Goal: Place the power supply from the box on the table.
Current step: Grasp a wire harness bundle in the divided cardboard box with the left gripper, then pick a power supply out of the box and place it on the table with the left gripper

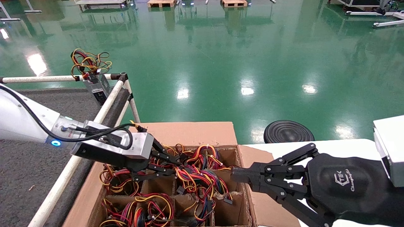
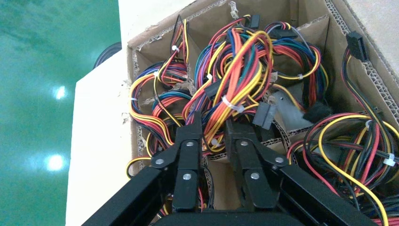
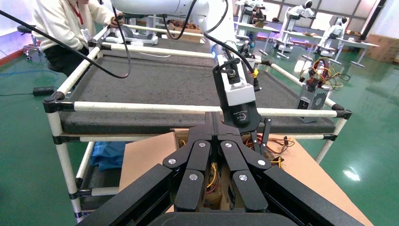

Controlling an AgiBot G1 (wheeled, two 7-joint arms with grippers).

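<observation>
Left gripper [image 2: 214, 127] fingers, slightly parted, straddle the wire bundle [image 2: 240, 70] directly ahead, inside the box [image 1: 202, 132]. Right gripper [image 1: 235, 175], pressed together, idles at the box's right wall.

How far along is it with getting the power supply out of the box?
One power supply already stands at the table's far corner. In hand: the left end effector is down among the wire bundles in the box, fingers around a bundle. The right end effector waits shut at the box's edge. Lifting and placing remain.
</observation>
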